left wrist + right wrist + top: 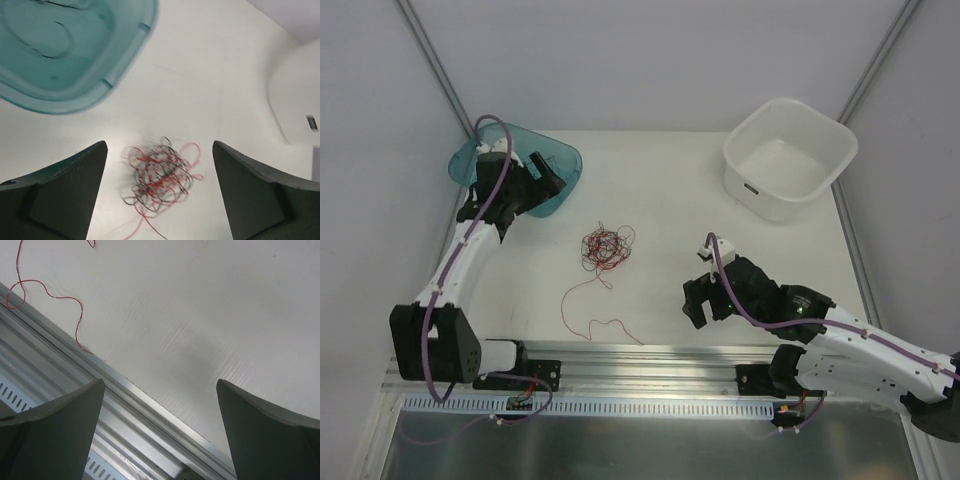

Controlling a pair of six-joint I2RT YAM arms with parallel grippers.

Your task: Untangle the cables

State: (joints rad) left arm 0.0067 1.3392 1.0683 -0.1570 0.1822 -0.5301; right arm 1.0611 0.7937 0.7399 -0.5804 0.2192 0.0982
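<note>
Top view: noted cables (pixel 606 246) as small red/blk wiry clump, approx mid-table (pixel 720 215), lying loose on surface, touching neither arm. Running from clump twd near edge: single loose red strand (pixel 586 306), curling down, ending just short of alu rail (pixel 650 357). Looks joined to clump at top end; cannot confirm.

L gripper (pixel 552 178) at far-left, overlapping right side of teal bin (pixel 563 157) in top view; contact w/ bin not determinable. Well apart from clump.

L wrist view: fingers (pixel 65 195) spread wide, nothing between pads, i.e. released. Framed between them, down on table: the clump, slightly blurred, red and blk loops mixed. Bin at upper left of same view, w/ thin dark curved lines (pixel 52 45) on its floor; strand or moulding, cannot tell.

R gripper (pixel 699 282) right of centre, nr rail, well apart from clump and from white tub (pixel 788 158) at far-right corner.

R wrist view: fingers (pixel 55 432) likewise wide apart, empty, i.e. released. Beneath: bare table plus rail running diagonally; tail of red strand at upper left, its end touching or just at rail edge.
</note>
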